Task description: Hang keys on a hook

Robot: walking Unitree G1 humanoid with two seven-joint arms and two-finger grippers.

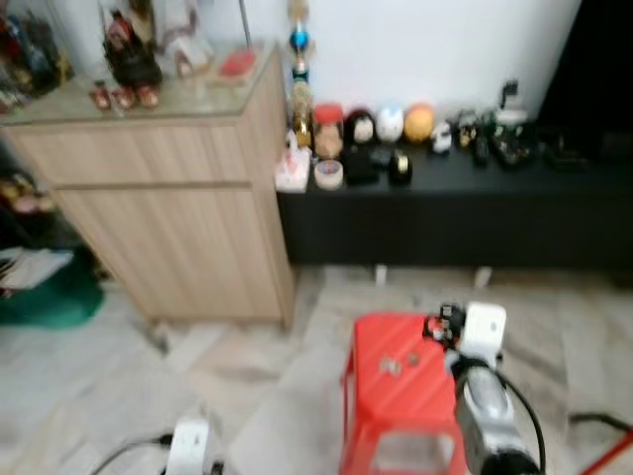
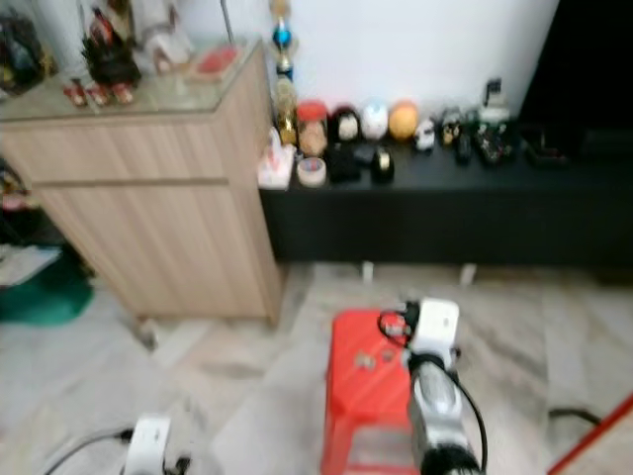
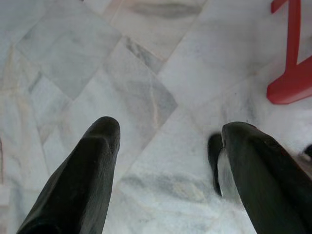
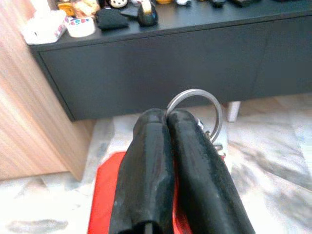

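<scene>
Marble floor tiles (image 3: 146, 97) spread beneath the robot, pale and veined. Nearest, the left gripper (image 3: 168, 146) hangs idle and low over those tiles, its two black fingers standing well apart with nothing between them. On the other side the right gripper (image 4: 168, 122) is raised over a red plastic stool (image 1: 396, 386), fingers pressed together and clamped on the key ring (image 4: 202, 105); the silver loop sticks out beyond the fingertips, with what look like the keys dangling just under it, too blurred to make out. In the head view the small dark tangle at the tip of the right wrist is the gripper's own hardware, not the bunch.

Beyond the stool a long black low cabinet (image 1: 465, 213) runs along the white wall, its top crowded with small ornaments, and to its left stands a taller wooden cabinet (image 1: 168, 218) with figurines on a glass top.

No hook can be made out anywhere. Judging by this, the right arm alone carries the task; the ring's open plane faces forward toward the wall, so the hook must first be found before the loop can be threaded over it.
</scene>
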